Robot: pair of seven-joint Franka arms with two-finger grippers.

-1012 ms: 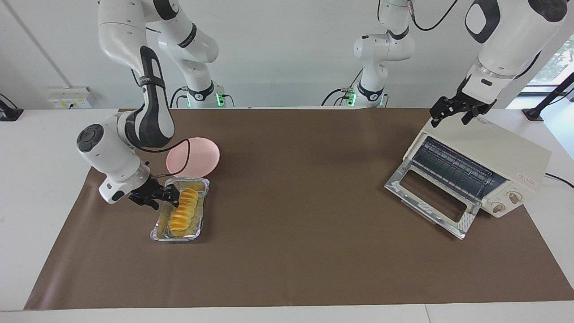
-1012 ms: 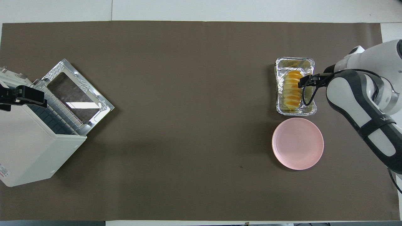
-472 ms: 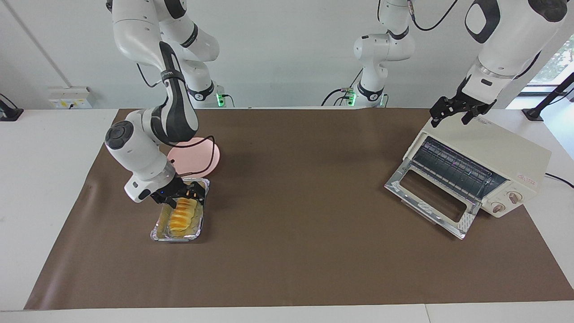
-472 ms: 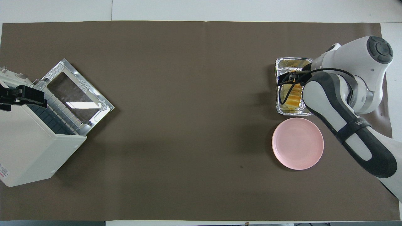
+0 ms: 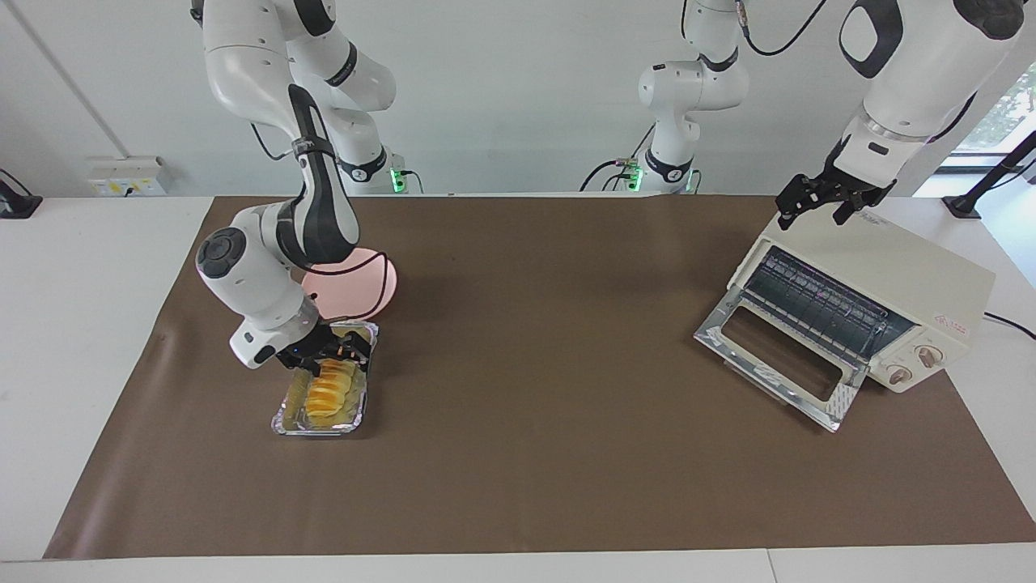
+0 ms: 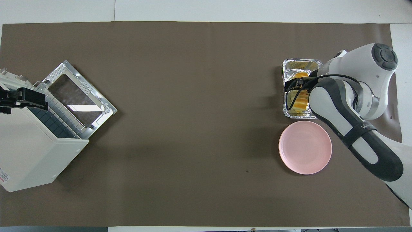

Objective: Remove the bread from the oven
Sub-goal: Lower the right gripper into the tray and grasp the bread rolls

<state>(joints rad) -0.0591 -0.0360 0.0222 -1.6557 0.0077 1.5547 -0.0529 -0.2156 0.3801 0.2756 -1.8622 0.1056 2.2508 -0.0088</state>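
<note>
Right gripper [image 5: 330, 354] now over bread [image 5: 328, 390]

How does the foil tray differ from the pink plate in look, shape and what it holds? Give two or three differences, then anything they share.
1. The foil tray is rectangular, crinkled and silver; the pink plate is round, smooth and pink.
2. The foil tray holds the bread; the pink plate shows nothing on it.
3. The right gripper is over the foil tray, not the pink plate.

Shared: both rest side by side on the brown mat toward the right arm's end, the plate nearer to the robots.
</note>
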